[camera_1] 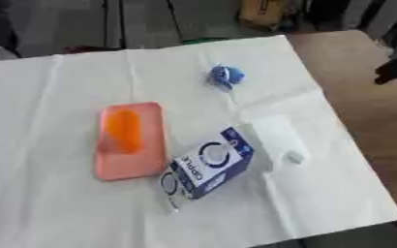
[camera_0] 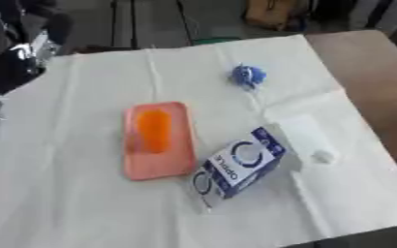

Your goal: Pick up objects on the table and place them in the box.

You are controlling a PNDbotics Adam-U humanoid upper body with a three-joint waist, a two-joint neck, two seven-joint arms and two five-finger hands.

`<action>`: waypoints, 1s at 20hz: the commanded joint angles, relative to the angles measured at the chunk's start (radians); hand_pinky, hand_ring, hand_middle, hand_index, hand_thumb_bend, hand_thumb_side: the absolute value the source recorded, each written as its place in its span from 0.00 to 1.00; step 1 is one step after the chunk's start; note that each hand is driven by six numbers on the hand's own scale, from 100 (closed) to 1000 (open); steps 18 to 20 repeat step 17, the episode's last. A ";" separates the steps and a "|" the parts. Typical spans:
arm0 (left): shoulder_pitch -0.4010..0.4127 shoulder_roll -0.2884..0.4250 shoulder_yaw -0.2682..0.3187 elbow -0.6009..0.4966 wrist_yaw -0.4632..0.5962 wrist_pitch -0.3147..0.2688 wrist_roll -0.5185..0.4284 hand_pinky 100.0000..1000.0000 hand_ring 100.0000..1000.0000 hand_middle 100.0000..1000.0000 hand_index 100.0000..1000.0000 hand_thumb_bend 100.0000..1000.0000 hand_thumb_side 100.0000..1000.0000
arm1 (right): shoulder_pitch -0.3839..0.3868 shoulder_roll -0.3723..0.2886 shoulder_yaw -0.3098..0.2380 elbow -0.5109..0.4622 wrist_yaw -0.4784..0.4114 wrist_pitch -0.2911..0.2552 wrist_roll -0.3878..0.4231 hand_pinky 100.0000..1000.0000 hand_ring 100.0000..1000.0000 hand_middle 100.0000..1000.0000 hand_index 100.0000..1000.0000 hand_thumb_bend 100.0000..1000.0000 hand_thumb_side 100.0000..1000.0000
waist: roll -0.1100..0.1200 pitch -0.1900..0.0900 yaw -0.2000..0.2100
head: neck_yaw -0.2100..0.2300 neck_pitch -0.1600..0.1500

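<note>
Tray (camera_0: 158, 140) lies pink at frame centre, an orange piece (camera_0: 153, 131) inside; carton (camera_0: 236, 164) touches its lower right, blue ball (camera_0: 248, 75) sits upper right. Left arm (camera_0: 15, 53) hovers upper left, fingers indiscernible. Nothing grasped; a reach seems next.

Left arm (camera_0: 11, 58) at upper left.

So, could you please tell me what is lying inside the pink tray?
An orange oblong object lies in the pink tray, toward its far end. Whatever is beneath that object is covered.
</note>
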 commanded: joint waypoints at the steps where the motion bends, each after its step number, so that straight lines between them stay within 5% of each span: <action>1: 0.016 -0.005 0.047 -0.039 0.028 0.002 0.037 0.63 0.63 0.69 0.81 0.51 0.56 | -0.011 -0.023 -0.011 -0.013 0.003 -0.001 -0.003 0.40 0.45 0.72 0.92 0.23 0.59 | 0.001 -0.008 -0.001 | -0.002 0.004; 20: 0.063 -0.049 0.076 -0.051 0.034 0.006 0.066 0.62 0.62 0.68 0.80 0.49 0.59 | -0.013 -0.024 -0.013 -0.013 0.005 0.002 -0.006 0.40 0.45 0.72 0.92 0.23 0.60 | 0.006 -0.006 0.002 | 0.002 0.004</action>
